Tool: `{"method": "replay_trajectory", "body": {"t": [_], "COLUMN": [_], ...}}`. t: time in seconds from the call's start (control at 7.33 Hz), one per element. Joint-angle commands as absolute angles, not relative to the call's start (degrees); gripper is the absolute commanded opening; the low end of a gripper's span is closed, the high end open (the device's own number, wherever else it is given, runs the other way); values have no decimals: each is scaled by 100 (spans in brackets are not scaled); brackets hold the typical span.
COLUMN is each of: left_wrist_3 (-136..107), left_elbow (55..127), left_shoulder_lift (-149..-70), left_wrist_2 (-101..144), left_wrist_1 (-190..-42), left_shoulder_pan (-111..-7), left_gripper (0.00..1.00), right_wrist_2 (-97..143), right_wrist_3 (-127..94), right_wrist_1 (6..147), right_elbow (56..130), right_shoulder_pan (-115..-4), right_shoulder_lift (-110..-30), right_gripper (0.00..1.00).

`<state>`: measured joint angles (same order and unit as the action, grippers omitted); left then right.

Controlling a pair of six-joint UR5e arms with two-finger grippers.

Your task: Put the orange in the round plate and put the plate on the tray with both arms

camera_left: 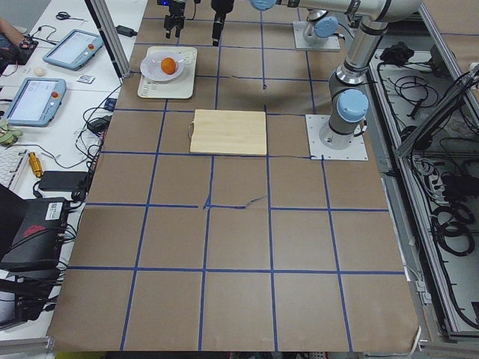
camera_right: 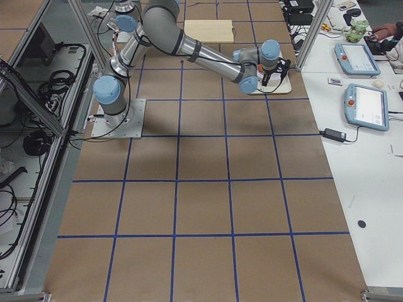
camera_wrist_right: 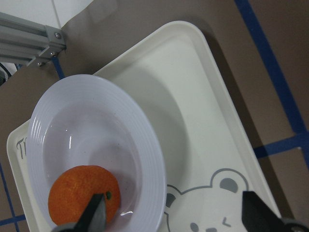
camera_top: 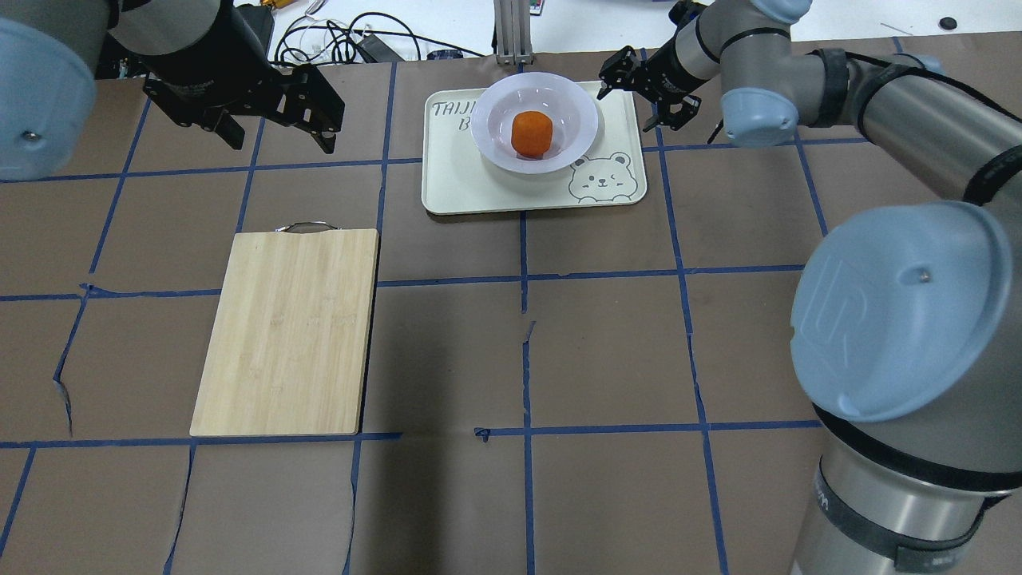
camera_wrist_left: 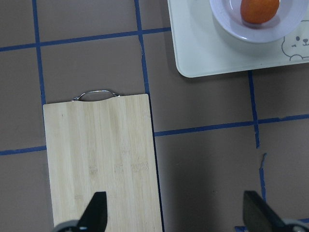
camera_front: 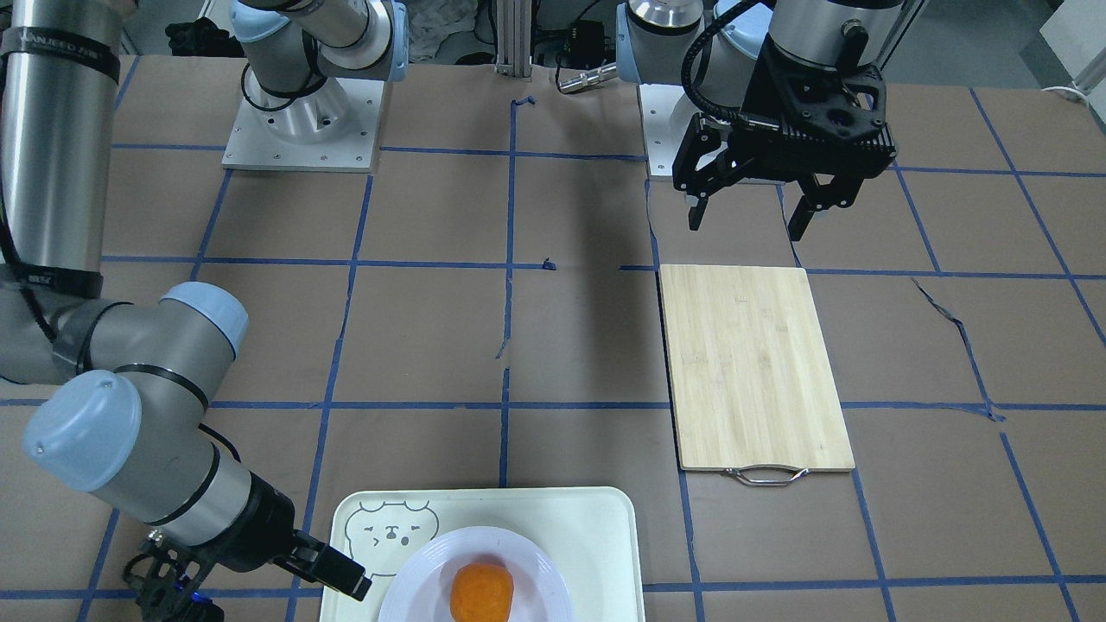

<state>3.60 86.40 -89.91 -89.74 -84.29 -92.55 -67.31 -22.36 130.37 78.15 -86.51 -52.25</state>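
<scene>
The orange [camera_top: 531,133] lies in the sunken centre of the round white plate [camera_top: 575,112]. The plate rests on the cream tray [camera_top: 463,184] with the bear face, at the far middle of the table. My right gripper [camera_top: 624,110] hangs open and empty just off the tray's right end, close to the plate rim without touching it. In the right wrist view the plate rim [camera_wrist_right: 145,145] and tray [camera_wrist_right: 203,121] show between the open fingers, the orange behind the left finger. My left gripper [camera_top: 281,137] is open and empty, raised above the table left of the tray.
A bamboo cutting board [camera_top: 287,327] with a metal handle [camera_top: 305,227] lies left of centre, below the left gripper. Brown paper with a blue tape grid covers the table. Cables and an aluminium post [camera_top: 511,32] stand behind the tray.
</scene>
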Motion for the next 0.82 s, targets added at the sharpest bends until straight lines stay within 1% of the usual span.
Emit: {"method": "replay_trajectory", "body": {"t": [0.0, 0.27, 0.41, 0.68], "left_wrist_3": [360, 360, 360, 360], "left_elbow": [8640, 8640, 8640, 8640], "left_shoulder_lift": [-8991, -8991, -8991, -8991], "left_wrist_2": [-8974, -8974, -8974, -8974], "left_wrist_1": [-8429, -8429, -8429, -8429], "left_shoulder_pan": [-9255, -9255, -9255, -9255], "left_gripper": [100, 100, 100, 100], "right_wrist_2": [-7854, -8539, -9283, -9404], "right_wrist_3": [-1855, -1418, -1328, -1319], "right_wrist_1": [11696, 10351, 10075, 9652], "right_elbow": [7778, 7778, 7796, 7805], "right_shoulder_pan": [-8657, -8962, -9269, -9440], "right_shoulder_lift": [-6095, -7000, -7283, -7767], "right_gripper": [100, 100, 100, 100]}}
